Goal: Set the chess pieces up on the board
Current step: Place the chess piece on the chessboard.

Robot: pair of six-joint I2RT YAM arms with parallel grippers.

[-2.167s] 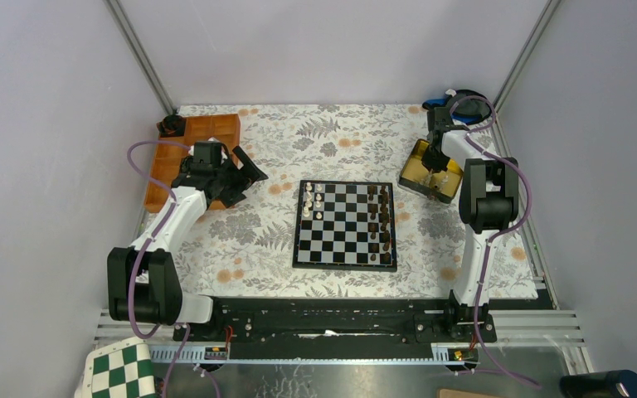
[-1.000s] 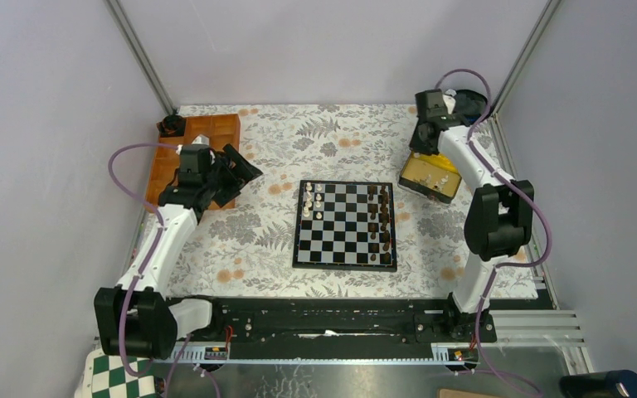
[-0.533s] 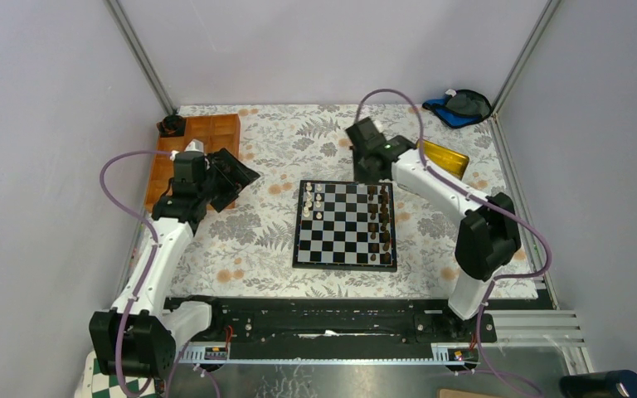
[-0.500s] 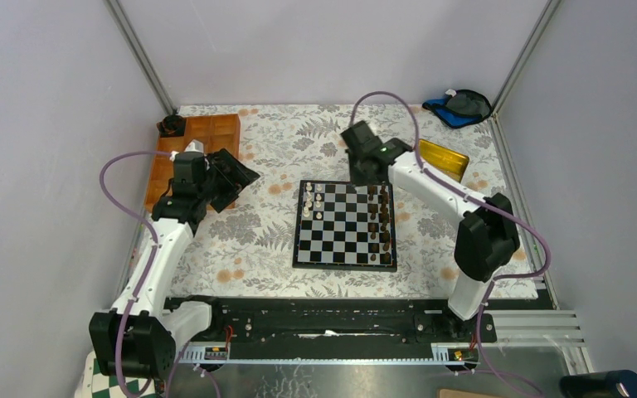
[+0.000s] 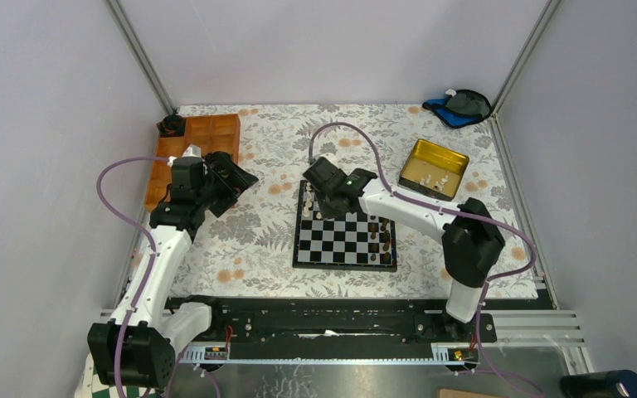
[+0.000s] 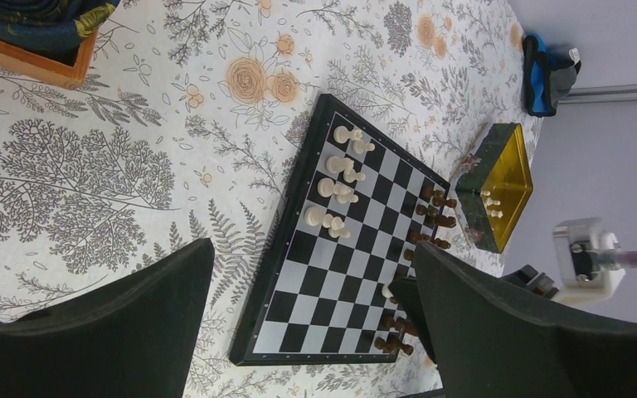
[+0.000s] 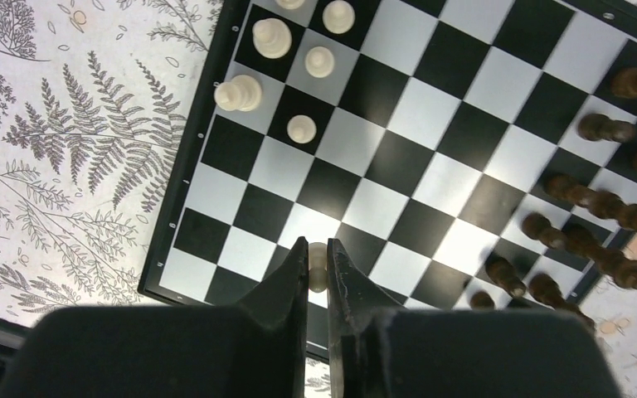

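Observation:
The black-framed board lies mid-table. Several white chess pieces stand along its left edge, dark ones along its right. My right gripper is shut on a small white piece and hovers over the board's left half, near the standing white pieces. That held piece also shows in the left wrist view. Over the cloth left of the board, by the orange tray, my left gripper hangs open and empty, its fingers wide apart.
A gold tin at the back right holds a few more white pieces. An orange compartment tray sits at the back left. A blue and black bundle lies in the far right corner. Flowered cloth covers the table.
My right arm has swung from the gold tin at the back right across to the board's left half, carrying the white piece. The left arm shifted only slightly and stays open.

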